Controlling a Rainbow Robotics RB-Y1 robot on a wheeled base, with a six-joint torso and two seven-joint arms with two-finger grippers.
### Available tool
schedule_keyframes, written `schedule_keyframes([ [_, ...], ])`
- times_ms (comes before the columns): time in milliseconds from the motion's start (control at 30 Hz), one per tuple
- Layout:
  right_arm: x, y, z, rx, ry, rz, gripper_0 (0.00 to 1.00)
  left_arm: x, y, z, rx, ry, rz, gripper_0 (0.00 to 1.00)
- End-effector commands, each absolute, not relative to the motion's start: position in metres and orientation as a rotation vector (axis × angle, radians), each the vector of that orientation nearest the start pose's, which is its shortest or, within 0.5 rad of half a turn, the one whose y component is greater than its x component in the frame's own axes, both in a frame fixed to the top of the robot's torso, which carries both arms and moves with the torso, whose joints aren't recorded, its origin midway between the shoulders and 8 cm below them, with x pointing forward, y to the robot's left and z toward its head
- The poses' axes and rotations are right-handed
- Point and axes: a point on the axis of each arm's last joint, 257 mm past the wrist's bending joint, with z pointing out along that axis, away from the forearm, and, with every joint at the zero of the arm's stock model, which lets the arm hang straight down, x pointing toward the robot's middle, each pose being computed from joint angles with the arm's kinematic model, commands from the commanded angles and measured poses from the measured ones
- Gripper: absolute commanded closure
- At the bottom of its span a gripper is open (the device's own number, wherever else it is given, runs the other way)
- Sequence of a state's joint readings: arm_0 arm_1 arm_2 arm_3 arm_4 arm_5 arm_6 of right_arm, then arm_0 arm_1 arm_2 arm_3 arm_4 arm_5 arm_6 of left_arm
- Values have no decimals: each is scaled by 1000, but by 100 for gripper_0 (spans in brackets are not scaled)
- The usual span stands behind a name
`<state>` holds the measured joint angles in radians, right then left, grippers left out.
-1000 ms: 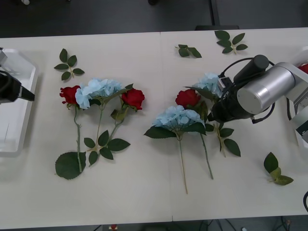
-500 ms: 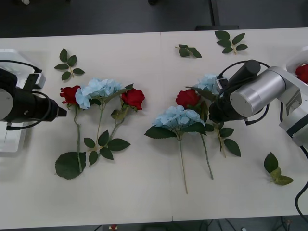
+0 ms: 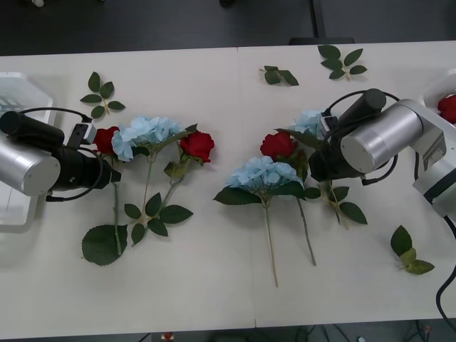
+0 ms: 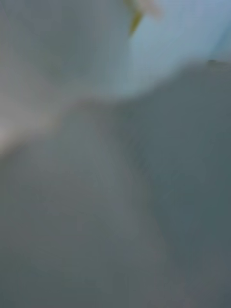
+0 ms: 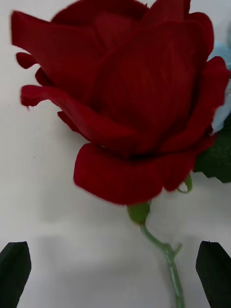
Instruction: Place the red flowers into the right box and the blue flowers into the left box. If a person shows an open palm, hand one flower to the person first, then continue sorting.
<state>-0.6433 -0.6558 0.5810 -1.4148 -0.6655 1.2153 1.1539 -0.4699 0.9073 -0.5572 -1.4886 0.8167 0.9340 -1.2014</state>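
Six flowers lie unsorted on the white table (image 3: pixel 214 299), so most of the sort is left; no open palm to serve.

Far left: shallow white translucent plastic tray (image 3: pixel 28 96), the left box, looks empty as far as it shows.

Left gripper (image 3: pixel 114 176) is low at the leftmost deep red artificial rose (image 3: pixel 105 140); in the left wrist view its black fingertips (image 5: pixel 14 267) are spread wide, one either side of the thin green stem (image 5: pixel 166 252) just below the bloom, not touching it. Looks like a pre-grasp.

Beside that rose: a pale-blue hydrangea-like cluster (image 3: pixel 146 132), touching it, then a second red rose (image 3: pixel 197 145), stems trailing toward the robot.

Centre-right group: a wide blue cluster (image 3: pixel 262 173), a third red rose (image 3: pixel 278 144), and another blue cluster (image 3: pixel 311 122) partly under the right arm.

Right gripper (image 3: pixel 317 165) is down in that group; jaw state: cannot tell.

Far right edge: right white tray (image 3: pixel 436 84), a red bloom (image 3: pixel 448 108) apparently inside, so likely one red placed.
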Motion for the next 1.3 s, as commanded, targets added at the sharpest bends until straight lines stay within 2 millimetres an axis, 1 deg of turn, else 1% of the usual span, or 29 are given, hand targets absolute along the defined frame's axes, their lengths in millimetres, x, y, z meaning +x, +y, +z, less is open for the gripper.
schedule_keyframes([
  [33,537,-210,-284,-130,2655,183,100,552,292,-294,163,2489,-68,0],
  [100,540,-211,-264,-143,2653,242,100,556,290,-293,184,2486,-48,0],
  [133,541,-212,-257,-149,2649,263,100,558,290,-293,187,2486,-43,0],
  [267,545,-210,-212,-249,2601,378,100,562,290,-296,196,2493,-23,0],
  [333,545,-204,-189,-316,2558,460,100,563,291,-299,192,2498,-19,0],
  [433,544,-192,-157,-470,2462,541,100,565,291,-302,194,2498,-12,0],
  [467,542,-184,-145,-548,2414,568,100,565,290,-303,191,2500,-13,0],
  [567,535,-160,-119,-692,2291,647,100,567,290,-305,192,2500,-11,0],
  [600,530,-145,-107,-749,2230,690,100,567,291,-304,195,2498,-6,0],
  [633,527,-136,-100,-795,2184,712,100,568,291,-304,198,2498,-3,0],
  [700,517,-107,-82,-893,2064,773,100,567,291,-305,202,2498,0,0],
  [733,515,-100,-78,-917,2030,781,100,566,291,-306,205,2502,0,0],
  [867,503,-48,-39,-1043,1767,803,100,566,292,-308,215,2502,14,0],
  [900,503,-43,-34,-1049,1737,801,100,566,292,-308,215,2502,14,0],
  [933,501,-32,-22,-1069,1664,790,100,566,292,-308,215,2502,14,0],
  [1067,492,-9,0,-1086,1564,825,100,566,292,-308,214,2502,15,0],
  [1133,485,5,8,-1084,1533,875,100,566,292,-308,214,2502,15,0],
  [1267,471,25,20,-1066,1494,975,100,566,290,-307,223,2498,10,0],
  [1300,468,30,22,-1059,1488,1000,100,566,288,-301,236,2487,7,0],
])
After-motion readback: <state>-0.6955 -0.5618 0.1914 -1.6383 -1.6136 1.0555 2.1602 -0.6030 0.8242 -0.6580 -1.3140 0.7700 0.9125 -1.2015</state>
